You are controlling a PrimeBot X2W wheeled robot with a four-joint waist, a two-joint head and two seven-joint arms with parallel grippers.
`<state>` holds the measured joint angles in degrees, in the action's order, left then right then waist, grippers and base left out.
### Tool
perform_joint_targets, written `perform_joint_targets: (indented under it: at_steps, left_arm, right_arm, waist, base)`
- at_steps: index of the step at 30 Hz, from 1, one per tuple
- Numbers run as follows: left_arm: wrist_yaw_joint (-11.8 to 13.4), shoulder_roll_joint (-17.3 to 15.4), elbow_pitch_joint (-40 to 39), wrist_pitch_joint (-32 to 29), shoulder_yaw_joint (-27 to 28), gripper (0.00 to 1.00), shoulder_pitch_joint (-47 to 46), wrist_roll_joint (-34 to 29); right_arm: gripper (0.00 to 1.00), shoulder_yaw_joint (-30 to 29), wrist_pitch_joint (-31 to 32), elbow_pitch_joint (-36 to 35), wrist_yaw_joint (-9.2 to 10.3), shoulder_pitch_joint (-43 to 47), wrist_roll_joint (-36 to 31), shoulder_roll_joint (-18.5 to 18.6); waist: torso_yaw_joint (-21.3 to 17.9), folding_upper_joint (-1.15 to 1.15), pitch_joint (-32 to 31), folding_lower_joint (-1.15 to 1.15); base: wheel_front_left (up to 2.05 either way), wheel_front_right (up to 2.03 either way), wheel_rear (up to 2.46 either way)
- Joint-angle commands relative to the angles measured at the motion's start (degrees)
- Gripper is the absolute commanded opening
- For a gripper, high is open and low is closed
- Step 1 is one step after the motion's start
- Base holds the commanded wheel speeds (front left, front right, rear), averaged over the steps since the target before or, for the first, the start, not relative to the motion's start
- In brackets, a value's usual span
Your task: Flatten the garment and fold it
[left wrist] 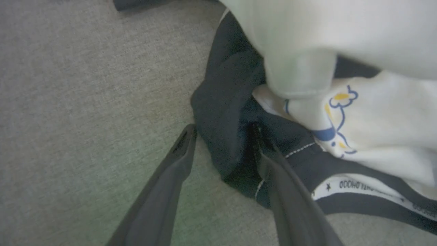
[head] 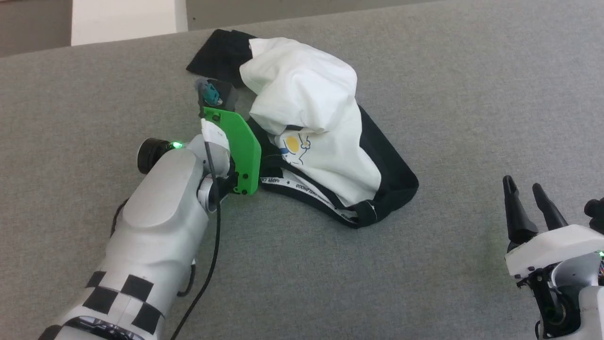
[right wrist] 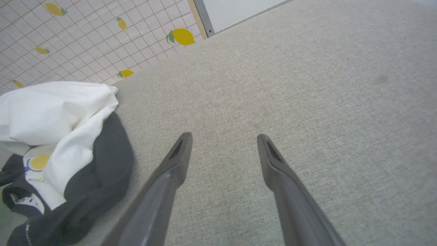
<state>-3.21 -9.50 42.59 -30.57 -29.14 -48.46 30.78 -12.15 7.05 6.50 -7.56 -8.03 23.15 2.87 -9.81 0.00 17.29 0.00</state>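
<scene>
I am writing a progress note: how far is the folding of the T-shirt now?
Done: nothing visible; the T-shirt lies crumpled on the grey surface. In hand: the left claw, open, straddles a black fold at its edge. Left: flattening and folding; the right claw is open, apart from it.

Dark lettering on a white strip runs along the black band (head: 295, 185) at the garment's (head: 302, 80) edge, just right of the left gripper (left wrist: 223, 131). In the head view it reads "HAPPY CHILDHOOD" with small stars. In the left wrist view it stands upside down, "…HOOD" beside a star, and the rest is blurred.
</scene>
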Motion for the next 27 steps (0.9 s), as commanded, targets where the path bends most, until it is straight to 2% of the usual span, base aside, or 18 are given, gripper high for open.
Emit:
perform_joint_targets:
  at_steps: [1, 7, 11, 14, 17, 21, 24, 27]
  left_arm:
    - [0.24, 0.32, 0.05, 1.18, 1.06, 0.00, 0.45, 1.29]
    - [-0.48, 1.50, -4.05, 8.70, 7.57, 0.00, 3.56, 7.93]
    - [-0.29, -0.44, -11.06, 12.53, 10.89, 0.00, 9.31, 10.40]
    - [1.81, -2.31, -18.40, 12.80, 12.29, 0.00, 15.81, 11.08]
    - [6.10, -3.83, -26.42, 12.34, 13.76, 0.00, 24.85, 11.47]
    - [11.50, -3.95, -32.23, 11.03, 15.17, 0.00, 37.04, 12.93]
    - [13.14, -2.76, -33.87, 10.09, 14.54, 0.00, 43.56, 14.16]
    - [12.99, -1.81, -35.39, 8.89, 13.27, 0.00, 47.03, 15.30]
  right_arm:
    - [1.00, -0.14, -0.17, -0.28, 0.08, 0.41, 0.07, 0.00]
    - [1.00, 0.04, 0.22, -0.07, 0.08, 0.98, -0.53, 0.00]
    - [1.00, 0.92, 0.47, 0.26, 0.08, 1.37, -0.46, 0.00]
    - [1.00, 1.18, 0.70, 0.40, 0.08, 2.05, -0.42, 0.00]
    - [1.00, 1.56, 1.02, 0.52, 0.08, 2.71, -0.45, 0.00]
    - [1.00, 2.69, 1.33, 0.76, 0.08, 3.08, -0.19, 0.00]
    - [1.00, 3.18, 1.51, 0.92, 0.08, 3.31, -0.24, 0.00]
    - [1.00, 3.33, 1.93, 0.85, 0.08, 3.65, -0.50, 0.00]
  waist:
    - [0.07, 0.00, 0.34, 0.00]
    - [3.65, 0.00, -2.62, 0.00]
    - [6.36, 0.00, -5.44, 0.00]
    - [8.82, 0.00, -7.09, 0.00]
    - [11.12, 0.00, -8.37, 0.00]
    - [13.16, 0.00, -9.61, 0.00]
    - [14.38, 0.00, -10.39, 0.00]
    - [15.68, 0.00, -10.89, 0.00]
  base:
    - [0.00, 0.00, 0.00]
    - [0.00, 0.00, 0.00]
    - [0.00, 0.00, 0.00]
    - [0.00, 0.00, 0.00]
    - [0.00, 0.00, 0.00]
    - [0.00, 0.00, 0.00]
    - [0.00, 0.00, 0.00]
    - [0.00, 0.00, 0.00]
